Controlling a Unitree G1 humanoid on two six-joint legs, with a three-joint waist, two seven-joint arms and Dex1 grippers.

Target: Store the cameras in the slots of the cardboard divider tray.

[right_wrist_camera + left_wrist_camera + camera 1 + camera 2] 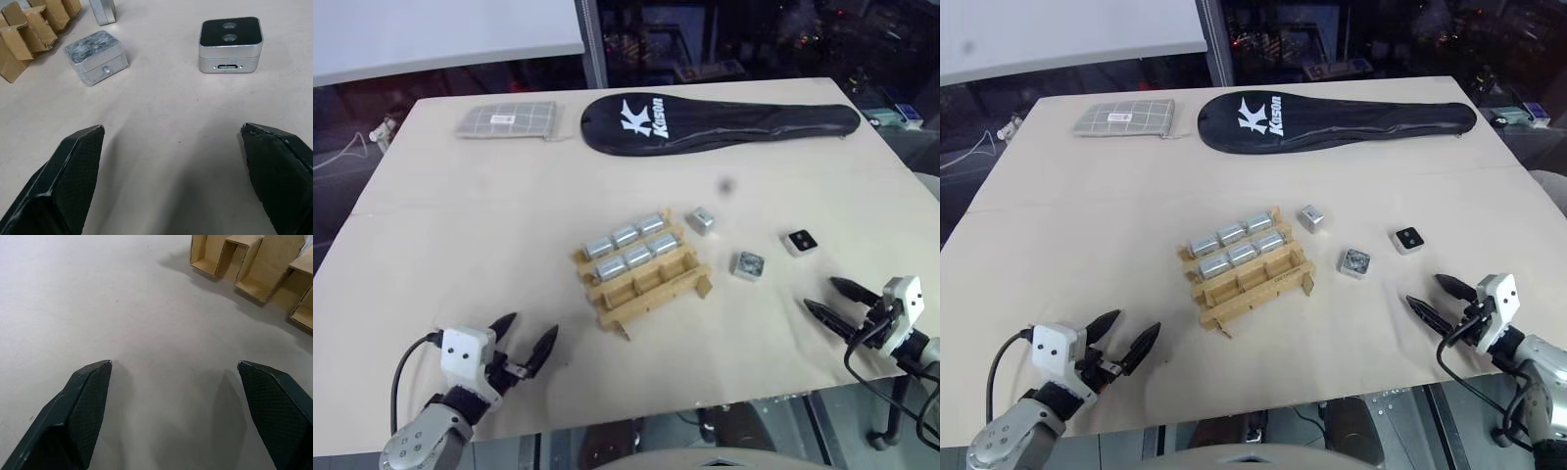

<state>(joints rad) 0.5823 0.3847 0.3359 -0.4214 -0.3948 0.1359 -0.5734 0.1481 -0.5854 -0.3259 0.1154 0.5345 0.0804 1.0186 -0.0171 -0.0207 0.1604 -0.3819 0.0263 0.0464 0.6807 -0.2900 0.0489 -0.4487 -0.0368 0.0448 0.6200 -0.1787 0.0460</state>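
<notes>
left eye view: the cardboard divider tray sits near the middle of the pale tabletop, six silver cameras filling its two far rows, the near row of slots bare. three more cameras lie loose to the right of the tray: one just off its far right corner, a scuffed one near its right end, and one with a dark twin-lens face farther right. the left pincer hangs near the tray's near left side, jaws spread wide, holding nothing. the right pincer hangs well right of the tray, jaws wide, empty, aimed at the loose cameras. beyond the tray lie a black racket cover and a grey checked pouch.
</notes>
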